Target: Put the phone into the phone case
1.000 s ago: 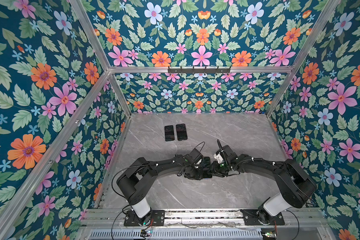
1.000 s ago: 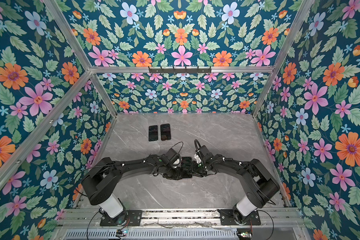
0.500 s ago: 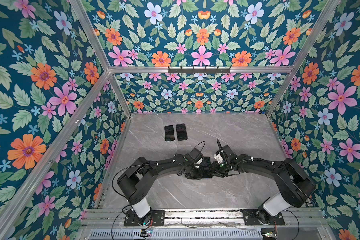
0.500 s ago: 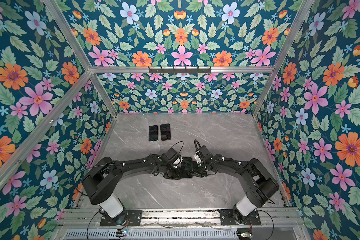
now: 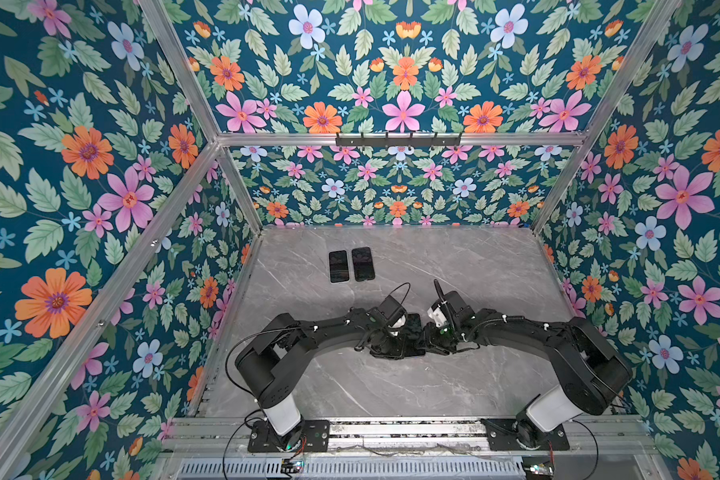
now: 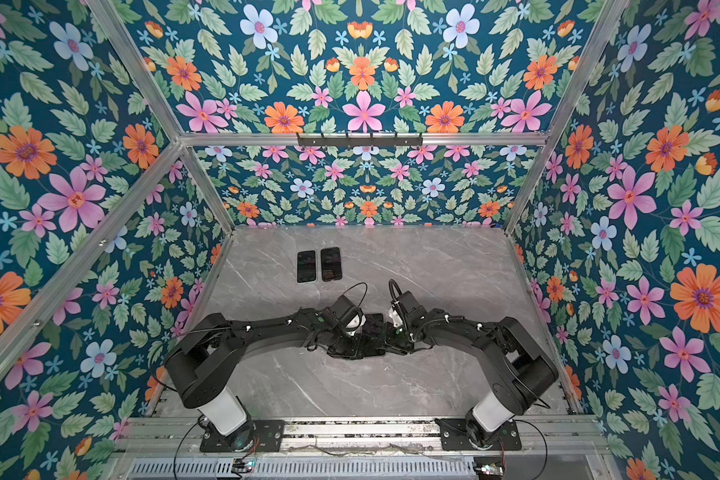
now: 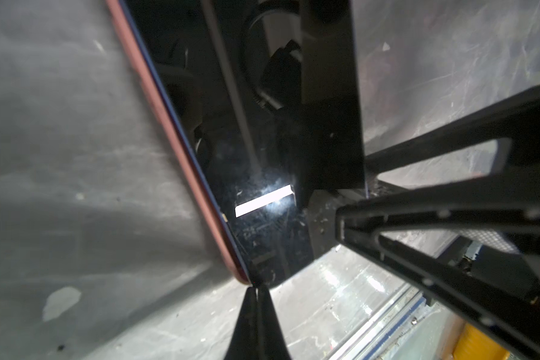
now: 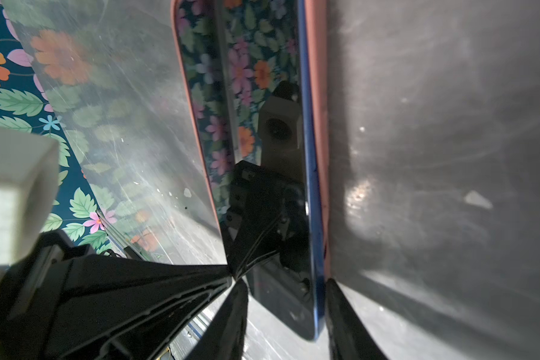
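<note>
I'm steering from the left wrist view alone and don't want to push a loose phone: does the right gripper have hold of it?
Observer: Not yet. In the right wrist view the right gripper has one finger on each side of the phone at its end.
Operator: Is it seated along both long edges?
Observer: I cannot judge seating, but the rim of the pink case shows along both long edges there.
Operator: Anything else lying about?
Observer: In both top views two spare phones lie side by side farther back, apart from both arms.
</note>
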Robot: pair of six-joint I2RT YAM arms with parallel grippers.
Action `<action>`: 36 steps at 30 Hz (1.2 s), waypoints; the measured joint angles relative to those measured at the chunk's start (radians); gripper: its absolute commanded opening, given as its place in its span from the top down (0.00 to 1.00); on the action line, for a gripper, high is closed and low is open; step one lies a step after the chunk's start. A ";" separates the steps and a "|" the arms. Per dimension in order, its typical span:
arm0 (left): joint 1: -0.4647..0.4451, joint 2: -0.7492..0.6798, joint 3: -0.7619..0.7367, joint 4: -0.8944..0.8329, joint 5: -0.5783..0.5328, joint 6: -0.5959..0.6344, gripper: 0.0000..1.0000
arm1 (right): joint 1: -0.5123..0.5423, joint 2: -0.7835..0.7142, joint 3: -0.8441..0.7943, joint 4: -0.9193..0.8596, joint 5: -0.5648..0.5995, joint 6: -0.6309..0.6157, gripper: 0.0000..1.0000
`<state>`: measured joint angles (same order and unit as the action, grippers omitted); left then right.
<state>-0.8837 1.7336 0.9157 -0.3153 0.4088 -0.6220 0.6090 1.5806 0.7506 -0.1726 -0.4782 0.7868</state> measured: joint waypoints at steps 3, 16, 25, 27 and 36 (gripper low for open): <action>0.001 0.009 0.006 -0.004 0.005 0.001 1.00 | 0.003 -0.003 -0.003 0.003 0.003 0.000 0.59; -0.001 -0.019 0.035 -0.067 -0.057 -0.006 0.82 | 0.014 -0.029 0.010 -0.026 0.023 -0.004 0.59; 0.020 -0.053 0.051 -0.105 -0.121 -0.050 0.72 | 0.014 -0.054 0.035 -0.079 0.063 -0.014 0.59; 0.034 -0.063 0.037 -0.088 -0.116 -0.058 0.72 | 0.014 -0.055 0.035 -0.087 0.066 -0.015 0.60; 0.095 -0.074 -0.042 0.048 -0.019 -0.123 0.67 | 0.014 -0.052 0.031 -0.092 0.062 -0.011 0.70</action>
<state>-0.7891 1.6600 0.8734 -0.2668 0.3901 -0.7448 0.6228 1.5288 0.7818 -0.2642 -0.4160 0.7753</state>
